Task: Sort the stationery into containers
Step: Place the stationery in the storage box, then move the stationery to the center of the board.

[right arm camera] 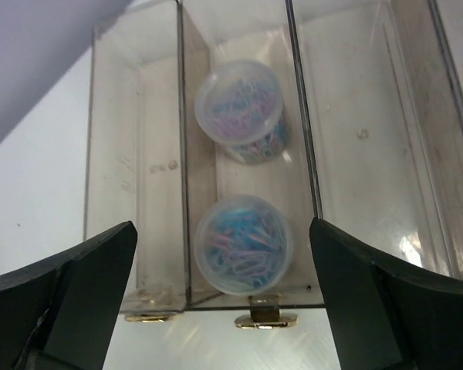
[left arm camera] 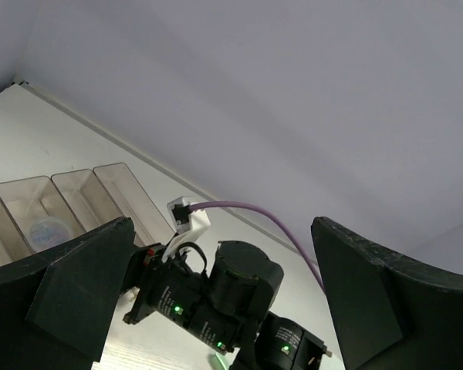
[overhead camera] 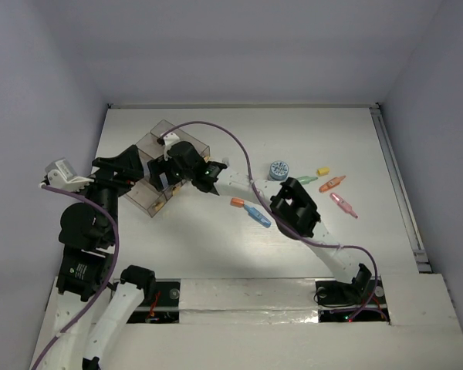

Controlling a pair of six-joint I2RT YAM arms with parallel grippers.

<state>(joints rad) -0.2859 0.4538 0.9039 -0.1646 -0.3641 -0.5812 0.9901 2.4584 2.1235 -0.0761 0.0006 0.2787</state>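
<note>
Two tubs (right arm camera: 243, 247) lie in one compartment of the containers (right arm camera: 355, 131) beneath the right hand (right arm camera: 222, 254), wide open and empty, so next it likely fetches the third tub (overhead camera: 278, 169) or pens (overhead camera: 332, 183) to the containers' right.

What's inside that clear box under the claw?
Two tubs of coloured paper clips, far tub and near tub, share one compartment of the box; its rightmost compartment is cropped.

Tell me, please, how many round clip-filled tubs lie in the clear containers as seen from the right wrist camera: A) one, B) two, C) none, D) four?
B: a far tub and a near tub lie one behind the other in a single compartment of the containers.
</note>
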